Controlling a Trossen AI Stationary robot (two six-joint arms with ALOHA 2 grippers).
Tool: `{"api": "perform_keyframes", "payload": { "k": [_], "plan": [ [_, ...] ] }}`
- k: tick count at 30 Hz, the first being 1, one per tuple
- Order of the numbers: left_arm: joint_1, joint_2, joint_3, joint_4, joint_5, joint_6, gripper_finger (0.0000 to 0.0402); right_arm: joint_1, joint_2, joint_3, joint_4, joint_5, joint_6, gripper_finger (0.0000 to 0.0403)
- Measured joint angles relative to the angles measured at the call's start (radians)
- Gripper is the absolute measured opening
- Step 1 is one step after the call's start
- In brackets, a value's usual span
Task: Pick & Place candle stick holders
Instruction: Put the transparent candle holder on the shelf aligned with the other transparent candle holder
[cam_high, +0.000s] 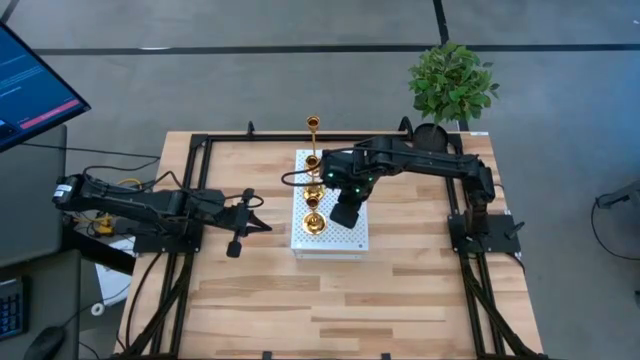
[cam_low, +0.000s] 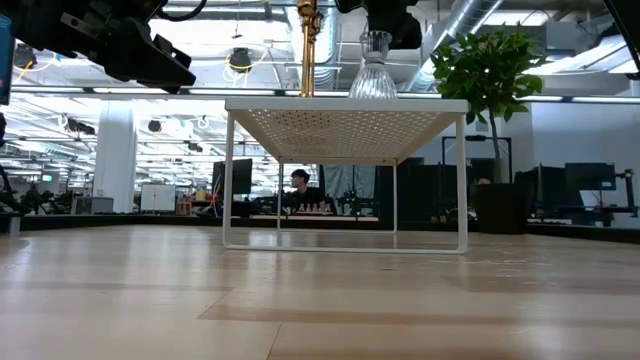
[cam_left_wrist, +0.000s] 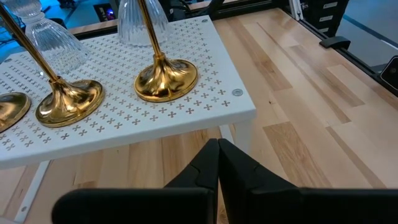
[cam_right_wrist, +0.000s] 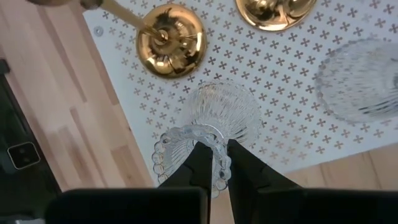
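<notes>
While the left gripper (cam_high: 236, 247) waits pinched together over the table's left side, the right gripper (cam_right_wrist: 213, 163) clamps a clear glass holder (cam_right_wrist: 214, 124) standing near the white stand's (cam_high: 352, 245) right edge — beside gold holders (cam_right_wrist: 170, 40). Releasing it tilted could topple it — or knock its neighbours.

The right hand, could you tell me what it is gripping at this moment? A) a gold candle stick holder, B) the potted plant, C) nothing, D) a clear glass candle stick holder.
D: in the right wrist view the right hand pinches the beaded rim of a clear glass candle stick holder over the white perforated stand.
</notes>
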Motion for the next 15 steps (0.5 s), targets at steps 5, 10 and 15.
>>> {"api": "perform_keyframes", "payload": {
  "k": [5,10,15],
  "plan": [
    [0.000,0.000,0.000,0.000,0.000,0.000,0.0008,0.007,0.000,0.000,0.000,-0.001,0.023,0.0014],
    [0.000,0.000,0.000,0.000,0.000,0.000,0.0008,0.008,0.000,0.000,-0.004,0.000,0.064,0.0014],
    [0.000,0.000,0.000,0.000,0.000,0.000,0.0008,0.013,0.000,0.000,-0.006,0.002,0.073,0.0014]
  ]
}}
